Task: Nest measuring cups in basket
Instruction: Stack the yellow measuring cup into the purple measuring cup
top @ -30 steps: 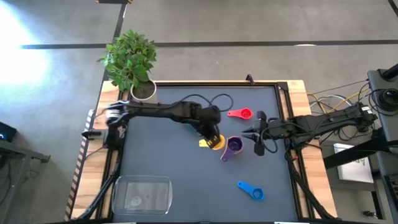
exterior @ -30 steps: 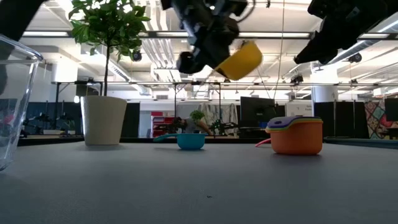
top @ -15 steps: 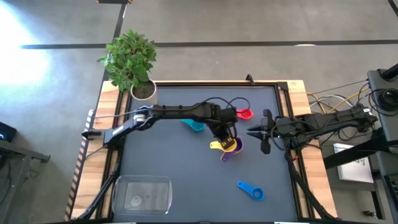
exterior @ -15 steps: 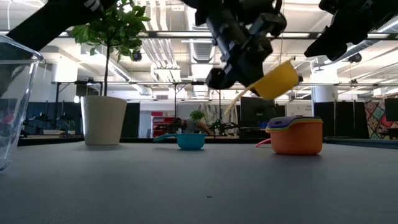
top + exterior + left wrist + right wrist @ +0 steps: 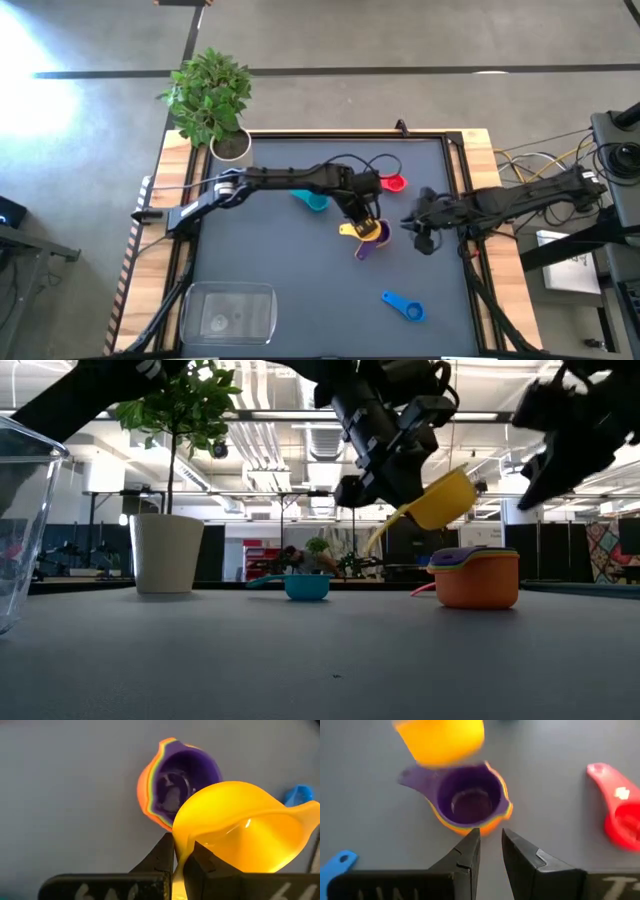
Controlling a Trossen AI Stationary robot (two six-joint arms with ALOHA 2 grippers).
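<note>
Near the middle of the dark table (image 5: 260,260), the left gripper (image 5: 357,218) hangs in the air. Its two fingers (image 5: 160,862) pinch the flat handle of the yellow measuring cup (image 5: 440,500). The yellow cup is tilted and does not touch the table. It floats just above a little stack of cups (image 5: 476,577).

In that stack, the purple cup (image 5: 467,795) sits on top, inside a green one, and both sit inside the orange cup (image 5: 478,587) at the bottom. The stack stands on the table, and the purple handle sticks out to one side.

Just beside the stack, the right gripper (image 5: 421,232) moves above the table. Its fingers (image 5: 465,857) have only a small gap between them and hold nothing.

The red-pink cup (image 5: 392,183) lies near the far side of the table. The teal cup (image 5: 314,201) sits partly under the left arm. The blue cup (image 5: 404,306) lies alone near the front, well apart from the others.

The clear basket (image 5: 227,312) sits at the front left corner, far from all the cups. A green plant in a white pot (image 5: 230,146) stands at the far left corner.
</note>
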